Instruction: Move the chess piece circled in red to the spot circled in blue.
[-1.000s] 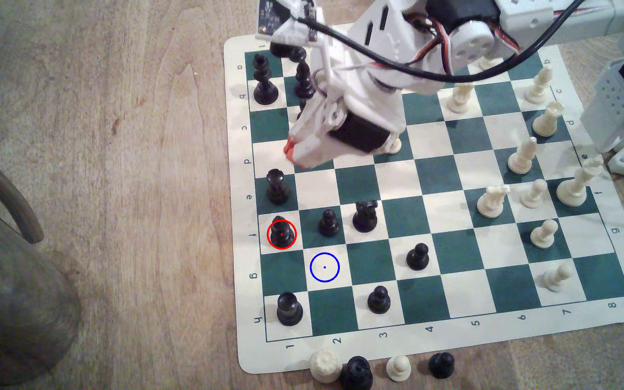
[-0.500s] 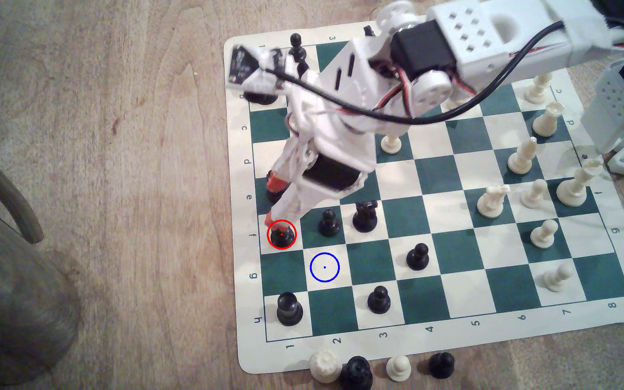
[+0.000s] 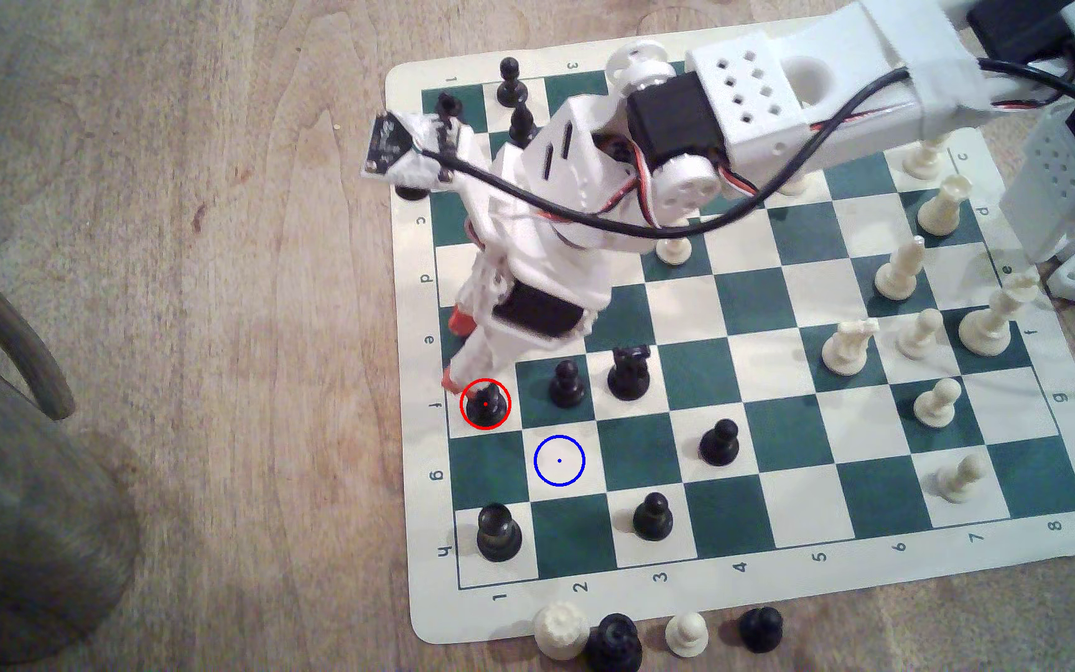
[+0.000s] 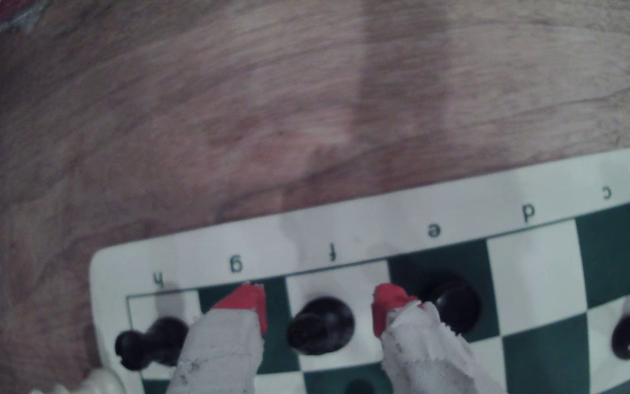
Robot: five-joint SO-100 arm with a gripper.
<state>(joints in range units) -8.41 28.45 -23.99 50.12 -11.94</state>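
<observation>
Wooden tabletop, green-and-cream board (image 3: 780,581) | chess piece (image 4: 321,331) upright on red-ringed cream f-square | gripper (image 4: 319,312) spread, red tips flanking it, no contact | advice: descend centred, pinch below head | spot (image 3: 559,461) diagonally adjacent, free

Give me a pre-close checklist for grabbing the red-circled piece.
1. Gripper open: ok.
2. Chess piece between the red fingertips: ok, gaps on both sides.
3. Piece upright on its ringed square: ok.
4. Fingertips low enough to grip the body: cannot tell.
5. Neighbouring black piece clear of the far finger: not ok, it sits right beside it.
6. The spot free of pieces: ok.
</observation>
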